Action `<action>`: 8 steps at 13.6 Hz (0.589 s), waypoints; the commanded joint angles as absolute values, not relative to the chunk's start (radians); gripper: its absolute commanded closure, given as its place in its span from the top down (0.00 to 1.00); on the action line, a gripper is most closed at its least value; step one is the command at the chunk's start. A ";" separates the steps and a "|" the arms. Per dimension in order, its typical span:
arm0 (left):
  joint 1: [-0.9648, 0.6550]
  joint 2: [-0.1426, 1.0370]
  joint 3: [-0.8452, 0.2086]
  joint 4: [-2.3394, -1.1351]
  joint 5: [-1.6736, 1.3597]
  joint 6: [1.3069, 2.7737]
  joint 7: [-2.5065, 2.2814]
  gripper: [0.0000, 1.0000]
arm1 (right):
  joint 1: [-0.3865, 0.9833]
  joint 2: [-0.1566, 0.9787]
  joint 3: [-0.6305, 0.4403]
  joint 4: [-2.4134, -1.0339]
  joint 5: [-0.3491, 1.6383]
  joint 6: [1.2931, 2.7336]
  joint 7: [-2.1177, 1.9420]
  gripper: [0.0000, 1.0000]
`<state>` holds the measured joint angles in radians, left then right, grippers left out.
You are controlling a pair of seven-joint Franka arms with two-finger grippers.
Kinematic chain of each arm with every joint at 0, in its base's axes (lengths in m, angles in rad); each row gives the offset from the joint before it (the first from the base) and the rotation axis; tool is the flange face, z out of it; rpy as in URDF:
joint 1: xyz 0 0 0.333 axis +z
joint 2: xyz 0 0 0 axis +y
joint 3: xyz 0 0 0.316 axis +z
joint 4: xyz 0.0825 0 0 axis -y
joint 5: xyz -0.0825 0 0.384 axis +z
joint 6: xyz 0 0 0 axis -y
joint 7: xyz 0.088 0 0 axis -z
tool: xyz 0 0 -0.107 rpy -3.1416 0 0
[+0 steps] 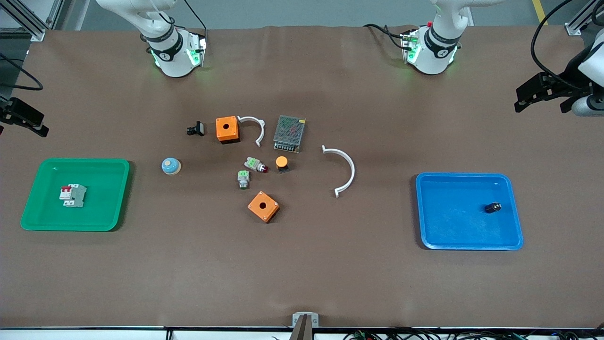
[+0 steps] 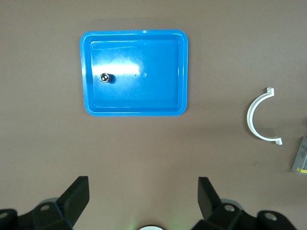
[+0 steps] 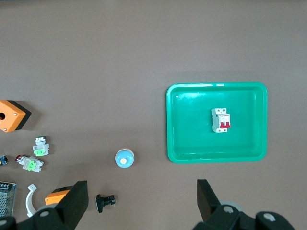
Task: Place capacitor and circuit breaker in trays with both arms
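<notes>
The capacitor point(image 1: 492, 207), a tiny black cylinder, lies in the blue tray point(image 1: 467, 245) at the left arm's end of the table. It also shows in the left wrist view point(image 2: 105, 77), inside the tray point(image 2: 134, 112). The circuit breaker point(image 1: 72, 195), white-grey with red levers, lies in the green tray point(image 1: 71, 226) at the right arm's end, and shows in the right wrist view point(image 3: 220, 120) in that tray point(image 3: 216, 158). My left gripper point(image 1: 542, 101) point(image 2: 144, 196) is open and empty, high over the table's end. My right gripper point(image 1: 23, 123) point(image 3: 142, 199) is open and empty, high over its end.
In the table's middle lie two orange boxes point(image 1: 227, 129) point(image 1: 263, 206), two white arc pieces point(image 1: 347, 170) point(image 1: 255, 127), a mesh power supply point(image 1: 289, 133), a blue-domed button point(image 1: 170, 165), two green-and-grey switch parts point(image 1: 255, 164) point(image 1: 243, 179), an orange-capped button point(image 1: 281, 163) and a black clip point(image 1: 196, 128).
</notes>
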<state>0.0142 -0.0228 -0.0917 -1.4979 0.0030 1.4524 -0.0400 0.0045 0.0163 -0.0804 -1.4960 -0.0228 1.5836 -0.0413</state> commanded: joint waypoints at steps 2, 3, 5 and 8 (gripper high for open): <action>0.017 -0.044 -0.094 -1.525 -0.008 1.468 -0.043 1.00 | 0.014 0.038 -0.086 -1.456 -0.025 1.562 -0.034 1.00; 0.017 -0.048 -0.094 -1.541 -0.009 1.485 -0.046 1.00 | 0.012 0.038 -0.086 -1.456 -0.023 1.563 -0.034 1.00; 0.020 -0.077 -0.092 -1.595 -0.009 1.541 -0.046 1.00 | 0.014 0.038 -0.086 -1.456 -0.023 1.565 -0.034 1.00; 0.021 -0.080 -0.091 -1.603 -0.008 1.549 -0.046 1.00 | 0.015 0.038 -0.086 -1.456 -0.023 1.566 -0.034 1.00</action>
<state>0.0147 -0.0367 -0.0910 -1.5621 0.0029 1.5285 -0.0411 0.0045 0.0245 -0.0802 -1.4862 -0.0228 1.5836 -0.0413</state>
